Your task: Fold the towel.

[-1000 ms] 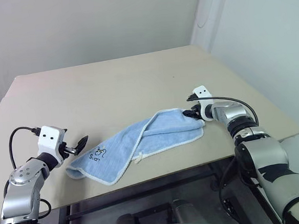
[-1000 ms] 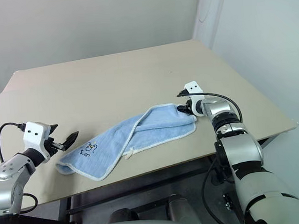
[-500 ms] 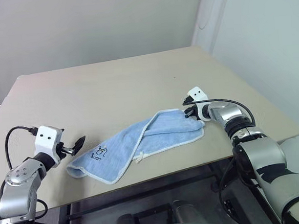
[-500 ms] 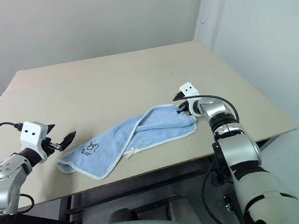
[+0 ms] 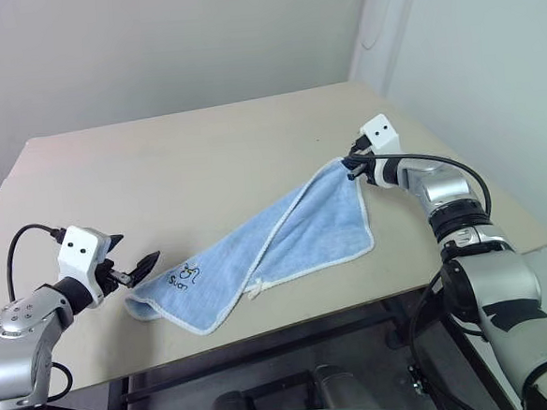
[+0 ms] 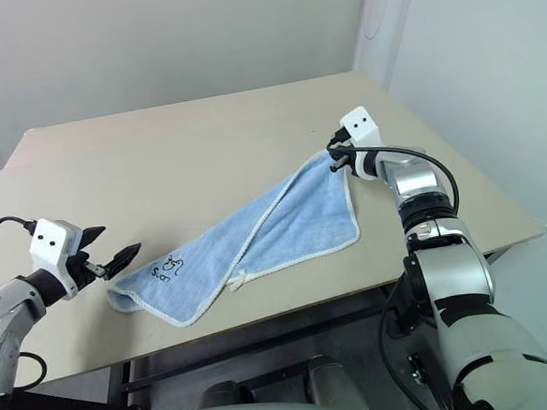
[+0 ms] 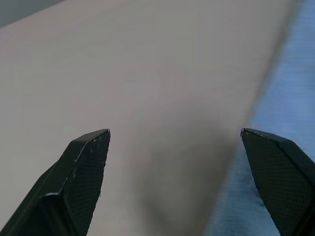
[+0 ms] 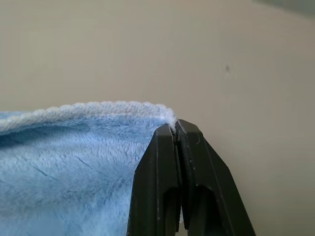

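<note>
Pinching one trimmed corner of the small light-blue soft towel point(image 5: 285, 242) in my right gripper point(image 5: 351, 169), jaws closed tight on the white edge, I am holding that corner up above the beige surface point(image 5: 186, 164) while the rest is draping down and lying rumpled toward my left. My left gripper point(image 5: 139, 268) is hovering with its jaws wide and empty just beside the logo end. I am judging the fold as barely begun: no neat layer is lying flat yet.
</note>
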Controlling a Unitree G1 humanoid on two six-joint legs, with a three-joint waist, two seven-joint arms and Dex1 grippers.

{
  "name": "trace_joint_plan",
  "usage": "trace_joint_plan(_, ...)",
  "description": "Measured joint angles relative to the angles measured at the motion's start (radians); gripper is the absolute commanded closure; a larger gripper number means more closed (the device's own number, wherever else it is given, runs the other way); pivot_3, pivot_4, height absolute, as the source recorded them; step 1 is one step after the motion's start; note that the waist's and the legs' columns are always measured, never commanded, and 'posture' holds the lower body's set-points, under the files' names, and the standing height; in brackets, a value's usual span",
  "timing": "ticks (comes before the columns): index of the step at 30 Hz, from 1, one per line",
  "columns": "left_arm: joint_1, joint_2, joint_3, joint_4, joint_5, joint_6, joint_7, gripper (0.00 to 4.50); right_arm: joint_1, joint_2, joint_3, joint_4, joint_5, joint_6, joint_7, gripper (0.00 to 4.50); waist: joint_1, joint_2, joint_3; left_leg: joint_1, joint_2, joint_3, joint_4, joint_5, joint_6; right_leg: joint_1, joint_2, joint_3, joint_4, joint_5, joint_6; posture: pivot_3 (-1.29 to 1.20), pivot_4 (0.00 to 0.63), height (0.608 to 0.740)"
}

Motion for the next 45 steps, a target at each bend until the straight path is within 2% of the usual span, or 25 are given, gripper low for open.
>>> trace_joint_plan(7,0.056,0.041,0.023,-0.179,-0.068,0.069,-0.049,0.0,-0.087,0.022,-0.015,-0.01,0.012,-0.023,-0.065,4.47,0.0,0.003,0.002,0.0,0.0,0.0,0.001,0.0,0.0,0.0,0.0,0.0,0.0,-0.001,0.001,0.0,0.0,0.729)
trace_joint_plan(12,0.089,0.01,-0.128,-0.285,-0.045,0.072,-0.039,0.0,-0.165,0.035,-0.023,-0.024,0.019,-0.046,-0.105,4.47,0.001,0.003,0.002,0.0,0.0,0.0,0.0,0.0,0.0,0.0,0.0,0.001,0.0,0.0,-0.002,0.0,0.0,0.729)
trace_joint_plan(16,0.062,-0.044,-0.256,-0.242,0.046,0.043,0.01,0.0,-0.226,0.038,-0.024,-0.024,0.019,-0.059,-0.117,4.47,0.003,0.004,0.003,0.0,0.0,0.0,0.001,0.0,0.0,0.0,0.001,0.0,0.0,0.0,-0.001,0.0,0.0,0.729)
trace_joint_plan(25,-0.085,-0.125,-0.396,-0.116,0.154,-0.03,0.038,0.0,-0.271,0.089,-0.021,-0.024,0.019,-0.067,-0.13,4.47,0.002,0.004,0.002,0.0,0.0,0.0,0.001,0.0,0.0,0.001,0.001,0.001,0.0,0.0,-0.002,0.0,0.0,0.729)
trace_joint_plan(28,-0.116,-0.124,-0.433,-0.105,0.168,-0.049,0.011,0.0,-0.272,0.093,-0.018,-0.023,0.017,-0.067,-0.13,4.47,0.004,0.004,0.002,-0.001,-0.001,0.0,0.0,0.0,0.0,0.0,0.001,0.001,0.0,0.0,-0.002,0.0,0.0,0.729)
trace_joint_plan(34,-0.135,-0.063,-0.517,-0.062,0.228,-0.112,-0.082,0.0,-0.272,0.099,-0.009,-0.009,0.009,-0.066,-0.133,4.47,0.002,0.004,0.003,0.0,-0.001,0.0,0.001,0.0,0.0,0.0,0.001,0.001,0.0,0.0,-0.002,0.0,0.0,0.729)
trace_joint_plan(45,-0.179,-0.063,-0.565,-0.026,0.288,-0.076,-0.088,0.0,-0.29,0.096,-0.021,-0.003,0.014,-0.047,-0.159,4.47,0.003,0.004,0.003,0.0,0.0,0.0,0.001,0.0,0.0,0.0,0.001,0.001,0.0,0.0,-0.002,0.0,0.0,0.729)
